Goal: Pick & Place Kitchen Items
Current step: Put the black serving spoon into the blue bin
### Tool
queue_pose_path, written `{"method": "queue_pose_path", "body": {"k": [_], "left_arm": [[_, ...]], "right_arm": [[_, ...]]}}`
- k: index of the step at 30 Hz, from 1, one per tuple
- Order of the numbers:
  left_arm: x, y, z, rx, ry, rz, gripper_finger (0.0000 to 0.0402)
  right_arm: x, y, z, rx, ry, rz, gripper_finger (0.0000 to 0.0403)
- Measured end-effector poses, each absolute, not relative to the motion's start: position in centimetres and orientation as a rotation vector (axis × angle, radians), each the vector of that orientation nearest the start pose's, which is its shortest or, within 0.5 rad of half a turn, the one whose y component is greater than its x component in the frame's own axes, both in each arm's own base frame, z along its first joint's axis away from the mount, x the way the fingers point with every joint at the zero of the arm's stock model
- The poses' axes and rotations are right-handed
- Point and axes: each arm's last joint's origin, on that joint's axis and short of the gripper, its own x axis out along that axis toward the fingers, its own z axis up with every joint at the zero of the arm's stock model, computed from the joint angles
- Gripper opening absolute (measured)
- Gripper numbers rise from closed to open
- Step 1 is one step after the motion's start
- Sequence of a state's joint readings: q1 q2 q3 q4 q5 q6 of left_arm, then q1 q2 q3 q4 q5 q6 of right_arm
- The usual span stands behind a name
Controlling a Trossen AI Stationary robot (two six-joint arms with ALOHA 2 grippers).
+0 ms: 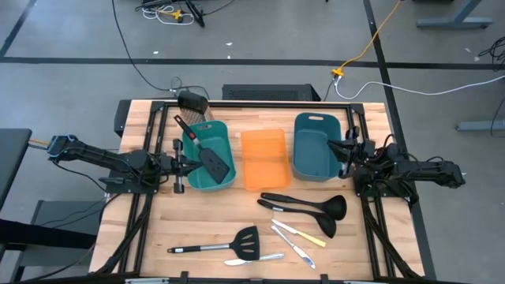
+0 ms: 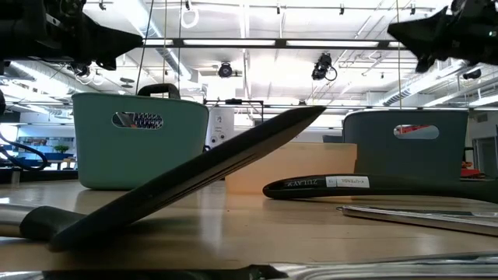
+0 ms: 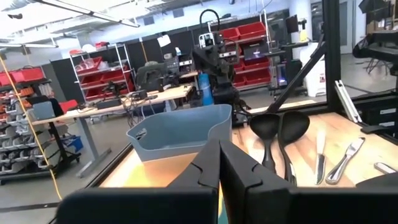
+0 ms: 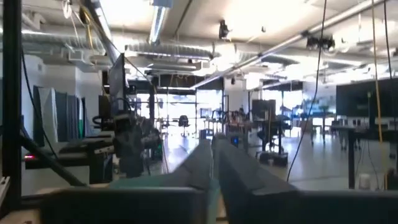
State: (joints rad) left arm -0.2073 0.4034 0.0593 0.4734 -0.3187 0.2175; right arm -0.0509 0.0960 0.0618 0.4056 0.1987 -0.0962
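A black slotted spatula (image 1: pixel 208 155) lies tilted inside the left teal bin (image 1: pixel 224 183), its handle resting on the far rim. On the table near the front lie two black ladles (image 1: pixel 306 207), a second slotted spatula (image 1: pixel 219 245), a yellow-handled knife (image 1: pixel 300 233) and two silver knives (image 1: pixel 294 247), (image 1: pixel 255 259). My left gripper (image 1: pixel 188 163) hangs shut at the left bin's left rim, with nothing in it (image 3: pixel 219 163). My right gripper (image 1: pixel 341 150) hangs at the right teal bin's (image 1: pixel 314 150) right rim, its fingers together and nothing between them (image 4: pixel 212 155).
An orange bin (image 1: pixel 263 161) stands between the two teal bins. A metal box grater (image 1: pixel 192 103) sits at the far edge behind the left bin. Bare wood lies at the near left (image 1: pixel 154 229) and near right of the table.
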Motion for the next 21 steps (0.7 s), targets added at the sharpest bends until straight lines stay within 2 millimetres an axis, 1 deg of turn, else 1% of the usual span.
{"method": "queue_pose_path", "body": {"k": [2,4,6,8,14,18,21], "left_arm": [[12.2,-1.6,19.3,0.181,-0.113,0.124,0.0005],[12.2,-1.6,19.3,0.182,-0.113,0.124,0.0005],[12.2,-1.6,19.3,0.180,-0.114,0.124,0.0005],[12.2,-1.6,19.3,0.181,-0.113,0.124,0.0006],[12.2,-1.6,19.3,0.179,-0.113,0.123,0.0006],[12.2,-1.6,19.3,0.171,-0.113,0.122,0.0007],[12.2,-1.6,19.3,0.166,-0.114,0.119,0.0007]], "right_arm": [[9.3,-1.0,22.6,-0.102,-0.356,-0.255,0.0009],[9.3,-1.0,24.1,-0.111,-0.336,-0.261,0.0013],[9.5,-1.0,25.8,-0.117,-0.284,-0.268,0.0012],[10.2,-1.0,27.4,-0.127,-0.201,-0.261,0.0007],[14.4,-0.6,31.6,-0.204,0.089,-0.274,0.0007],[17.4,0.0,33.5,-0.298,0.351,-0.286,0.0007],[19.4,0.9,35.1,-0.344,0.512,-0.235,0.0007]]}}
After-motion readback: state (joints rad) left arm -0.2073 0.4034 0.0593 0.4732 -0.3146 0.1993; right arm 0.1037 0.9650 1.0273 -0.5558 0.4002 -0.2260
